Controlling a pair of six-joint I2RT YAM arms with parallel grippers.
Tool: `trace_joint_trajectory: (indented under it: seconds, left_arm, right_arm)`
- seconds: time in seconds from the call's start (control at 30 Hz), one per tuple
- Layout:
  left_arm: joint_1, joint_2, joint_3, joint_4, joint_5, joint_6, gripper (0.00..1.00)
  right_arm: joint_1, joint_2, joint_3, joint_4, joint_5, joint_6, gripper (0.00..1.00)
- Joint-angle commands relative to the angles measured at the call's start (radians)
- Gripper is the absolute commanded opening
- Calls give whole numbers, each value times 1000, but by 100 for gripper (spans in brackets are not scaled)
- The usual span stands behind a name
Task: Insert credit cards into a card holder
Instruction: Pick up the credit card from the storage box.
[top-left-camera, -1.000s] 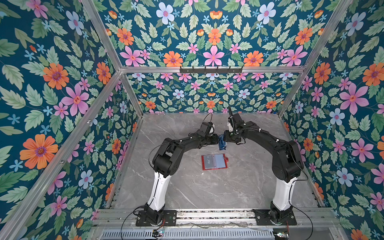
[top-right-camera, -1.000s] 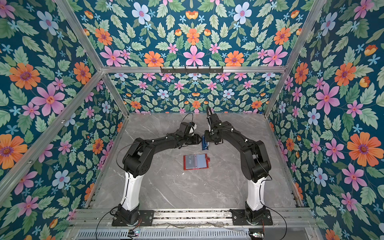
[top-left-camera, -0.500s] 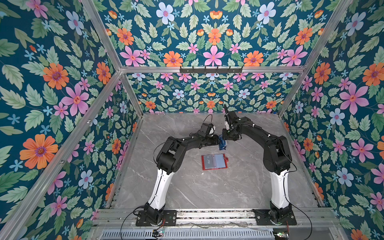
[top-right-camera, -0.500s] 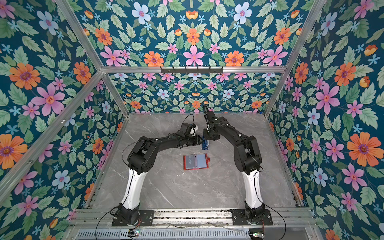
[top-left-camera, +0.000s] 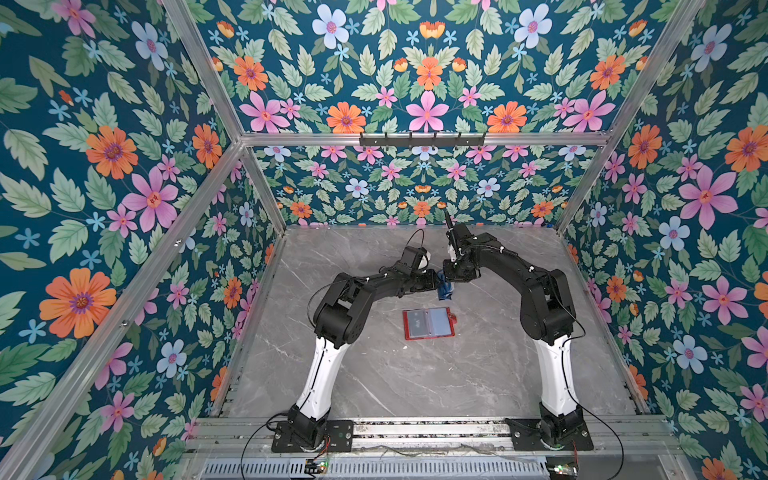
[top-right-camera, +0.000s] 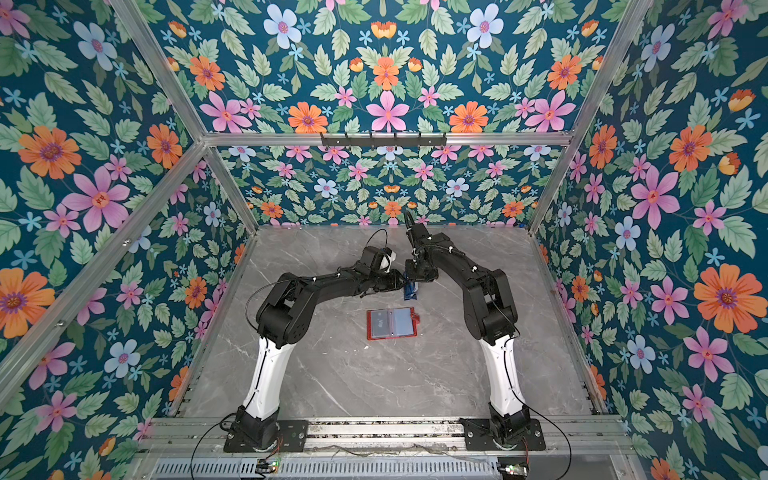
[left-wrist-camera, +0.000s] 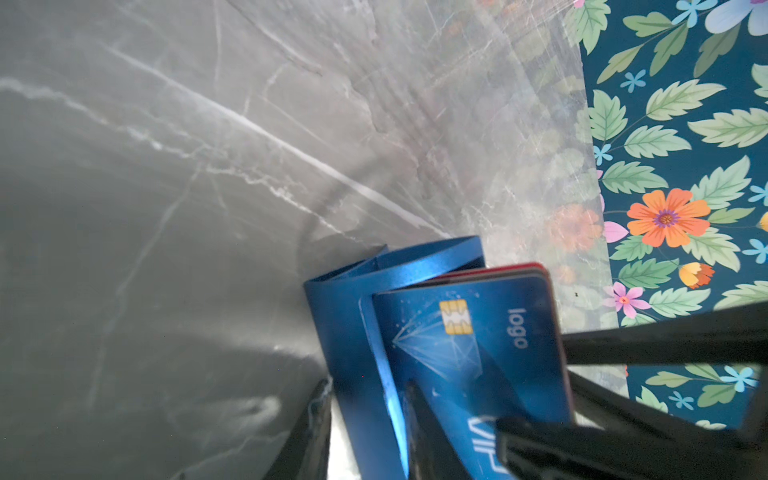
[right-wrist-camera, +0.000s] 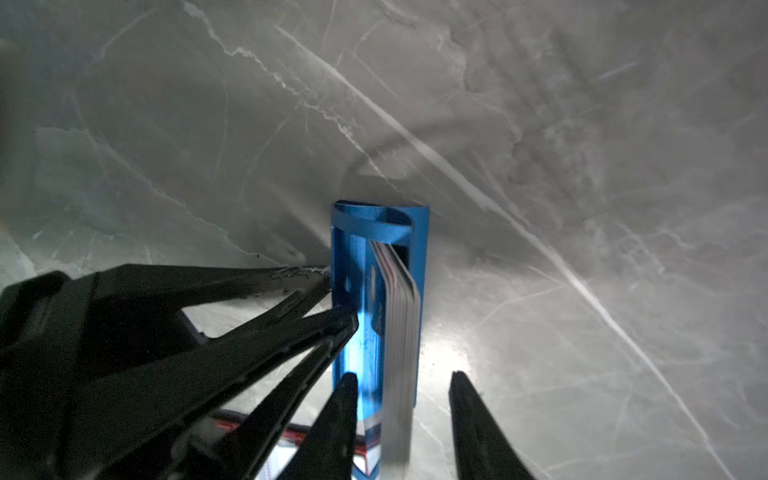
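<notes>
Blue card rack (right-wrist-camera: 345, 249) stands beyond the open card holder (top-left-camera: 429, 336), with the credit cards (right-wrist-camera: 401, 332) upright inside. Right gripper (right-wrist-camera: 402, 373): jaws apart, astride the stack. Left gripper (right-wrist-camera: 340, 295): straddles the rack wall; clamping cannot be determined. Risk: closing pinches several cards together; an unbraced rack tips.

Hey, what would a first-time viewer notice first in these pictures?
Loud floral walls enclose the grey marble table. At its middle, the left gripper and right gripper meet at an upright blue card rack holding credit cards. Nearer the camera, the red card holder lies open.
</notes>
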Motion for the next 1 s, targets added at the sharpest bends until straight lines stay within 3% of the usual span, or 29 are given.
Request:
trace_joint_trajectory:
  seconds: [0.0,0.97]
  left_arm:
    - [0,9,-2,-65,-10,-6,32]
    - [0,24,1,-102,-54,-20,30]
  right_arm:
    - [0,13,18,-34,-4,-5,39]
    - [1,31,65,-106,50,-17,30]
